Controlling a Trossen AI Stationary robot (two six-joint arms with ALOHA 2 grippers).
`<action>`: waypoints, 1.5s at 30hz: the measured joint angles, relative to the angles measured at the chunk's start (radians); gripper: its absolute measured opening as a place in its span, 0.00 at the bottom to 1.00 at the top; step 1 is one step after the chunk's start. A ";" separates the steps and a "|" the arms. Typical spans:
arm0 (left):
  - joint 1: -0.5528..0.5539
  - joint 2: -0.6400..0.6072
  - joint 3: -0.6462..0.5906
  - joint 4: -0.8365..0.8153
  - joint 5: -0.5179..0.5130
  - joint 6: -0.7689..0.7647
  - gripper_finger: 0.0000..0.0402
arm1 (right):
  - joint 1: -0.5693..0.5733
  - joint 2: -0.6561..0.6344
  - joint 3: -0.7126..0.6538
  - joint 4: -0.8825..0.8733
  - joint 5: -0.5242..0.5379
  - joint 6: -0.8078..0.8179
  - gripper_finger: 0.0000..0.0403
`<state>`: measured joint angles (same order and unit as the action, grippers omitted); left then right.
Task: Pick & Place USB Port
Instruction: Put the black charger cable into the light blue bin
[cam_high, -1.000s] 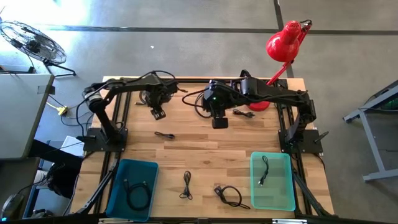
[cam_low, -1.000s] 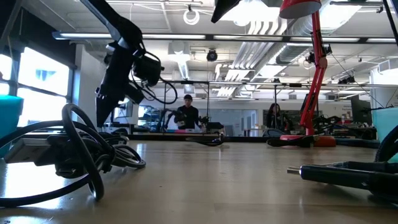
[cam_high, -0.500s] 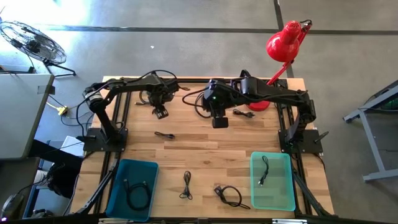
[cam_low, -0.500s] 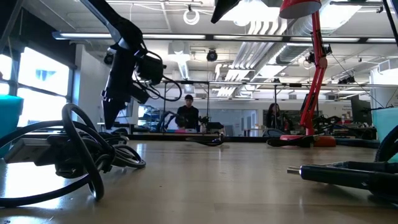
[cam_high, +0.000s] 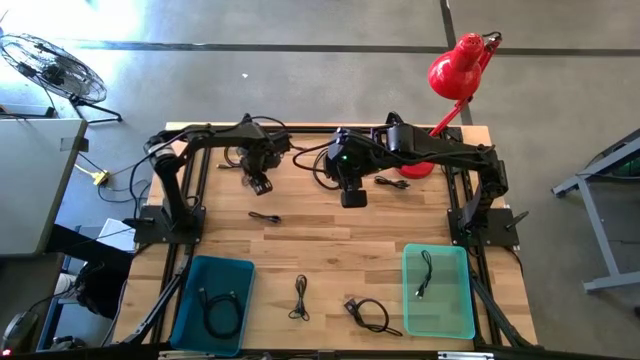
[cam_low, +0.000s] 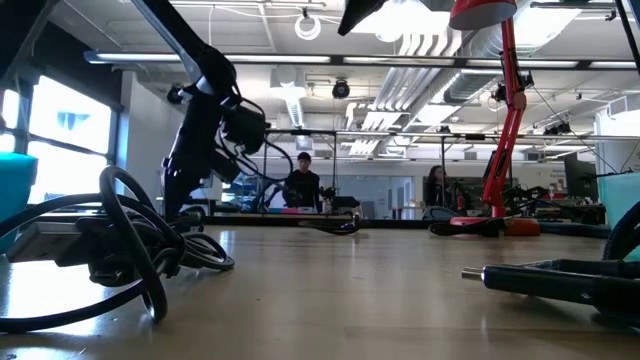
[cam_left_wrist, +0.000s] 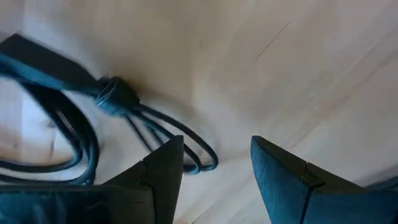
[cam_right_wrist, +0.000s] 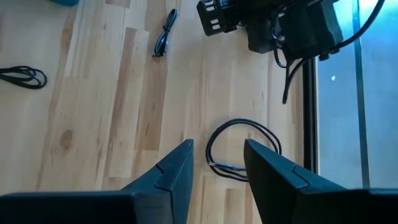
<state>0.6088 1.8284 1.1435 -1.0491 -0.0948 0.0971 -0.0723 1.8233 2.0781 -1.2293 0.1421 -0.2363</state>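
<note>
My left gripper (cam_high: 258, 184) is open and low over the far left part of the table. In the left wrist view its fingers (cam_left_wrist: 214, 171) stand just above the end loops of a coiled black USB cable (cam_left_wrist: 93, 118) that lies flat on the wood. I cannot tell whether they touch it. My right gripper (cam_high: 353, 197) is open and hovers over the table's far middle. In the right wrist view (cam_right_wrist: 214, 168) a looped black cable (cam_right_wrist: 242, 149) lies below it.
Loose cables lie at the table's middle (cam_high: 265, 217) and near its front edge (cam_high: 301, 297) (cam_high: 367, 313). A blue bin (cam_high: 190, 270) and a green bin (cam_high: 462, 300) each hold a cable. A red lamp (cam_high: 455, 70) stands at the far right.
My left gripper has come down toward the table and shifted slightly toward the table's right edge, staying open. The right arm has kept still.
</note>
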 joint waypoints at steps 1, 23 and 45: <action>0.000 0.008 0.000 0.003 -0.001 0.001 0.45 | 0.000 0.000 0.000 0.000 -0.002 0.000 0.33; 0.000 0.033 0.055 -0.091 -0.094 0.011 0.45 | 0.000 0.000 0.000 -0.031 -0.003 -0.015 0.33; 0.062 0.039 0.064 -0.113 -0.212 0.038 0.38 | 0.000 0.001 0.000 -0.031 -0.052 -0.035 0.33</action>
<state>0.6704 1.8671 1.2078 -1.1616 -0.3071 0.1347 -0.0723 1.8240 2.0785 -1.2598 0.0902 -0.2710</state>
